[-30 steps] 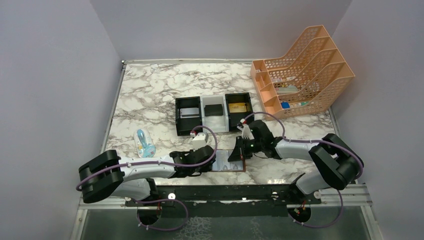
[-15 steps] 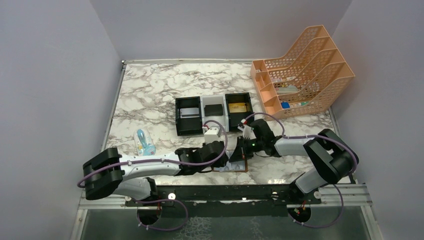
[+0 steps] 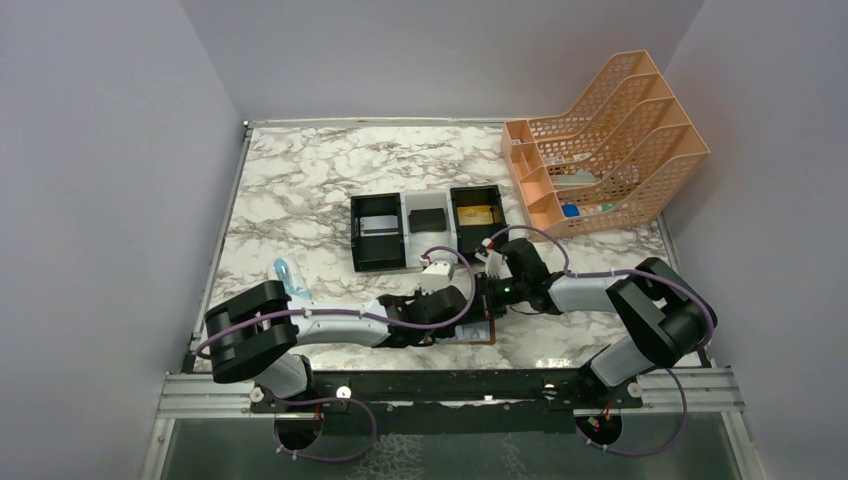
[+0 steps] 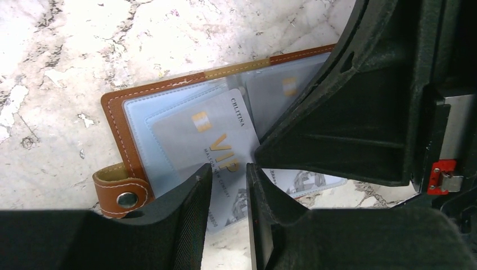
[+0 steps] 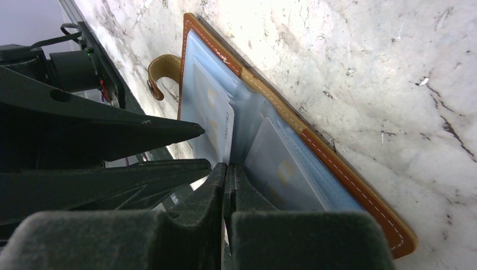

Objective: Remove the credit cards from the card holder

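Credit cards (image 4: 225,135) are the thing here, and two show inside the open brown wallet (image 4: 115,126). It lies flat on the marble tabletop (image 4: 84,50) near the front edge, between the two arms. The VIP card (image 5: 216,112) sits in the half with the snap tab (image 4: 121,194), and its lower end seems to poke out of the pale blue pocket. A second card (image 4: 284,90) is tucked behind a clear sleeve in the other half.

The left pincer (image 4: 228,169) stands narrowly parted, its two tips down over the face of the VIP card, one to each side of the print. The card runs beneath the gap, and nothing is clamped that I can see. The right pincer (image 5: 226,169) is closed on the inner long edge of the VIP card, pinching it. Its tip sits close to the fold.

These cards look light, thin, stiff and slick. Lying flat, one offers little edge to pinch, so the likely way is to drag it by fingertip friction or catch its free short end. That would mean one finger over and one under that end, then a straight pull along the pocket. A skewed pull would probably jam a corner in the sleeve. The wallet is light, soft leather with floppy plastic leaves, so it would likely slide or fold along with the card unless held down.
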Controlling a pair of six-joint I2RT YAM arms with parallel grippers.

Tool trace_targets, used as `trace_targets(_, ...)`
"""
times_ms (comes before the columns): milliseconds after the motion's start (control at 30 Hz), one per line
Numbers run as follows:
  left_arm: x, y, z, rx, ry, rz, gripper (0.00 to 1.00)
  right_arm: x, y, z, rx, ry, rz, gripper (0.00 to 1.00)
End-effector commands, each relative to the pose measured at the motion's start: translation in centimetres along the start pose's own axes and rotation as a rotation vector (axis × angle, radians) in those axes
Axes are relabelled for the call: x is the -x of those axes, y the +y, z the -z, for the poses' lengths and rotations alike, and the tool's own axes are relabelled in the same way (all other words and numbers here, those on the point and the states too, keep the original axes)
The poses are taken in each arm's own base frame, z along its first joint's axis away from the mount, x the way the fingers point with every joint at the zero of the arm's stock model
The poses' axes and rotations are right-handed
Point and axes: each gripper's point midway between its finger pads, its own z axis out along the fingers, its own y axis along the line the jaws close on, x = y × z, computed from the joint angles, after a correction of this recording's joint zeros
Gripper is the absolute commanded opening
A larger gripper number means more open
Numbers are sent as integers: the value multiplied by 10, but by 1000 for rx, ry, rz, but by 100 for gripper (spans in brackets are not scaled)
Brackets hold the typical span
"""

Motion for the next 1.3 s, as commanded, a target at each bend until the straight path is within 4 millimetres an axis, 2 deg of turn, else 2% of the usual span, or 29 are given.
trace_targets(0, -7, 17, -4, 58, -7, 0, 31, -5, -4, 2, -11, 3, 4, 1)
trace_targets(200, -20, 37, -7, 136, 24, 5, 27, -2, -6, 5, -38, -11, 16, 3)
trace_targets(433, -25, 48, -5, 169, 37, 13, 27, -4, 0, 6, -9, -5, 16, 1)
trace_targets(633, -28, 58, -2, 199, 41, 16, 26, -3, -4, 13, -54, -29, 20, 1)
trace_targets(1267, -28, 61, 3, 184, 32, 14, 24, 5, 0, 26, -49, -45, 39, 1)
